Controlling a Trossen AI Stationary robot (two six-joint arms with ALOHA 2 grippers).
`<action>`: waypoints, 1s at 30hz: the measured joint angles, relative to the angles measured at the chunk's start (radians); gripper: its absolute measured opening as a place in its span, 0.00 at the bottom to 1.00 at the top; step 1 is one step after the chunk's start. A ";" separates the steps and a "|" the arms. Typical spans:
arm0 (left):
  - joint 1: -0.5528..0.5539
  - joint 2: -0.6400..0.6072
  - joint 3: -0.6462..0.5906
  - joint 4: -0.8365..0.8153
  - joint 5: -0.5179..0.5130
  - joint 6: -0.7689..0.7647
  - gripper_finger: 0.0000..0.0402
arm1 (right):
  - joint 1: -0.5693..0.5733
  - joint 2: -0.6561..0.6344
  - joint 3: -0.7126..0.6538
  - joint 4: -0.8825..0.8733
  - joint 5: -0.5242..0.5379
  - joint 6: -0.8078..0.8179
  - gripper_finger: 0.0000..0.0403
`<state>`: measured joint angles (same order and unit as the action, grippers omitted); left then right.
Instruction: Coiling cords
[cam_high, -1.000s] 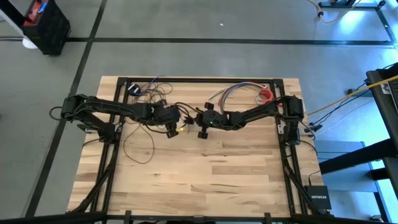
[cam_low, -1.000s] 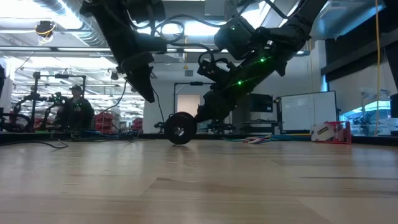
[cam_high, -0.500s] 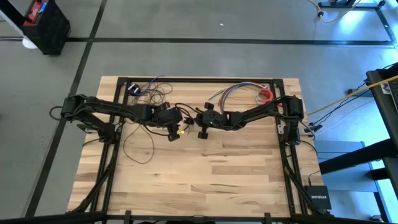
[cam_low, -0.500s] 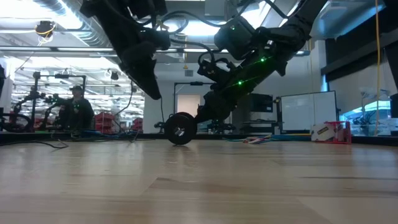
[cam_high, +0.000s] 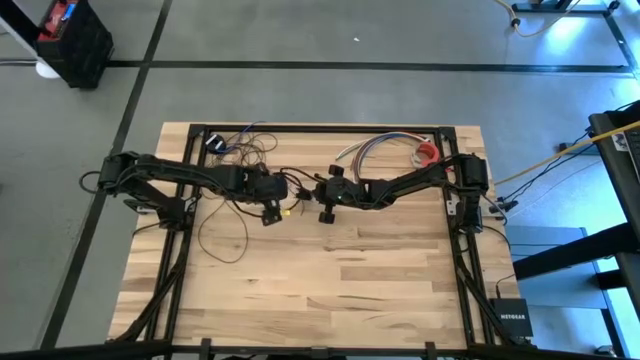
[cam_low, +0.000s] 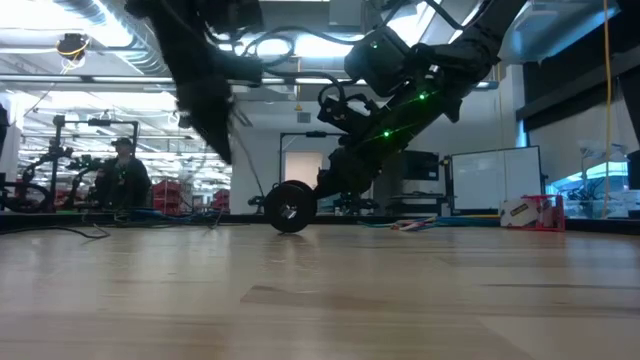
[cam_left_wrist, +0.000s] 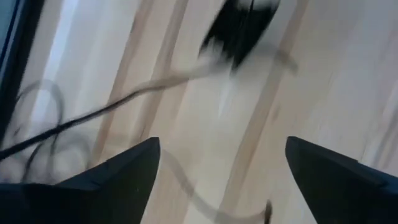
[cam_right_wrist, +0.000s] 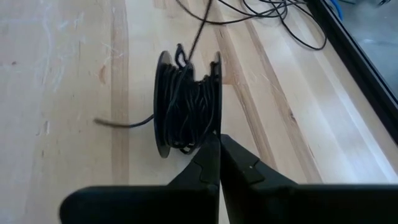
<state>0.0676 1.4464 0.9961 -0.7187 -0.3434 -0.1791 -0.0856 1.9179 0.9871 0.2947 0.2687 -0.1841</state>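
High view, left gripper (cam_high: 271, 211): mine, reaching toward the table's middle from its left side, just left of my right gripper.
High view, right gripper (cam_high: 318, 196): mine, reaching in from the right side of the table, near its middle.
High view, cord (cam_high: 222, 236): thin dark wire, looping on the wood below my left arm; more loops tangle near the far edge, left of middle.
High view, table (cam_high: 330, 290): pale wood planks in a dark frame; its near half is bare wood.
Low view, spool (cam_low: 289, 207): a black round reel standing on edge on the table, under my right arm.
Low view, left arm: hangs from above, left of the spool, its tip clear of the table; I cannot tell the fingers here.
Low view, person (cam_low: 122, 176): far behind the table, in the room at the left.
Left wrist view, fingers (cam_left_wrist: 122, 180): spread wide apart; a blurred strand of cord shows in the gap, over the wood.
Left wrist view, cord (cam_left_wrist: 93, 117): a blurred strand runs across the wood ahead, toward a dark shape.
Right wrist view, fingers (cam_right_wrist: 208, 165): pressed together, tips right at the spool's near rim; I cannot tell if they pinch a strand.
Right wrist view, spool (cam_right_wrist: 185, 102): wound with dark cord, upright on the wood; one strand leads off from its far side.
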 joint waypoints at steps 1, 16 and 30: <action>0.004 0.000 0.023 -0.072 0.000 -0.005 0.85 | 0.000 0.000 0.000 0.000 0.000 0.000 0.01; 0.000 -0.042 0.106 -0.269 -0.240 0.236 0.86 | 0.000 0.000 0.000 0.005 0.000 -0.006 0.01; -0.047 -0.203 -0.034 0.209 0.011 0.236 0.86 | 0.000 0.000 0.000 0.000 0.000 -0.030 0.01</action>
<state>0.0211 1.2429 0.9619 -0.5093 -0.3322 0.0565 -0.0853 1.9179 0.9871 0.2944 0.2684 -0.2142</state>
